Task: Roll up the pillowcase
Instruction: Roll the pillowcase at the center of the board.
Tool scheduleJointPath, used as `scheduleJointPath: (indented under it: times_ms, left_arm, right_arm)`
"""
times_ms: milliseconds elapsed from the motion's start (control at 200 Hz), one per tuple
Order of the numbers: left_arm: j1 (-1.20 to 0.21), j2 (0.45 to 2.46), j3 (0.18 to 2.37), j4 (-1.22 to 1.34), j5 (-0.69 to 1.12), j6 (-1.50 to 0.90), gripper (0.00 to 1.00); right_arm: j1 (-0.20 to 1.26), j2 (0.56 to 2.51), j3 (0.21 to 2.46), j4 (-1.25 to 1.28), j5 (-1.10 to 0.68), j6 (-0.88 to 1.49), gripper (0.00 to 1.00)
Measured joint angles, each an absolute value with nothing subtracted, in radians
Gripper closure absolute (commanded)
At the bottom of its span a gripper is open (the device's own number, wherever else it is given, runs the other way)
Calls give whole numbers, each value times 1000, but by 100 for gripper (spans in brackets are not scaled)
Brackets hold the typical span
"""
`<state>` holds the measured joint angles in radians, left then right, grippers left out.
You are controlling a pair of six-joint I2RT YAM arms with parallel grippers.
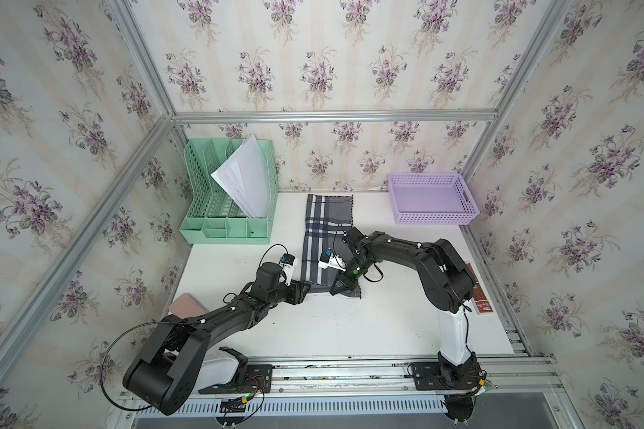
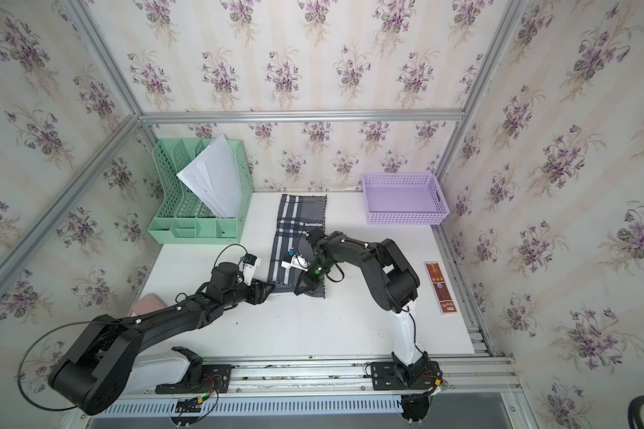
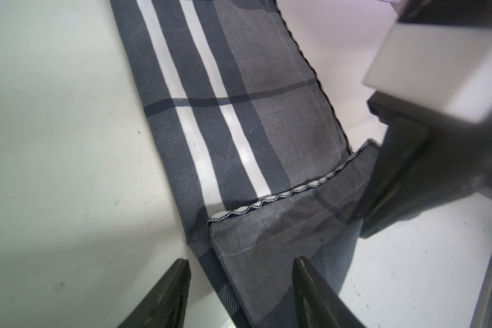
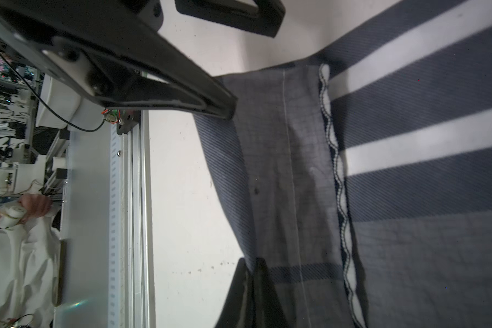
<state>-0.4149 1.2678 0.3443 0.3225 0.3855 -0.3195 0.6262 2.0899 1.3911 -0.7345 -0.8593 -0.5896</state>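
pillowcase [image 1: 326, 230] lies as a long strip mid-surface [image 1: 350, 327], between green file rack [image 1: 201, 223] and purple basket [image 1: 434, 219]. Near end is turned over once, looks like the first wrap of the roll. right gripper [image 4: 252, 269] is clenched on the middle of the fold's near edge, pinning it so the turn can't spring back. left gripper [image 3: 240, 269] has jaws apart, straddling the left corner with nothing pinched. Probably lining up a matching grab; hard to be sure from this angle.

The pillowcase [image 1: 326, 223] between organizer [image 1: 224, 237] and basket [image 1: 434, 218]
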Motion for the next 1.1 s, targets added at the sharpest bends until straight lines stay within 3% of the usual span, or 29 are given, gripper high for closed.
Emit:
scheduleJointPath:
  times_ms: [280,490,739,1099]
  left_arm:
    - [-416,1261,317,407,407,-287,15]
    - [-416,1317,310,466,416,-264,16]
    - [-416,1353,349,503,403,-234,24]
    - [-414,1437,400,537,332,-211,24]
  right_arm:
    - [585,2197,1522,-871,-932,-637,100]
    - [555,2280,1634,-947,-946,-644,100]
    - [506,2331,1718,-971,-951,-603,100]
    - [510,2339,1731,-947,-907,-548,99]
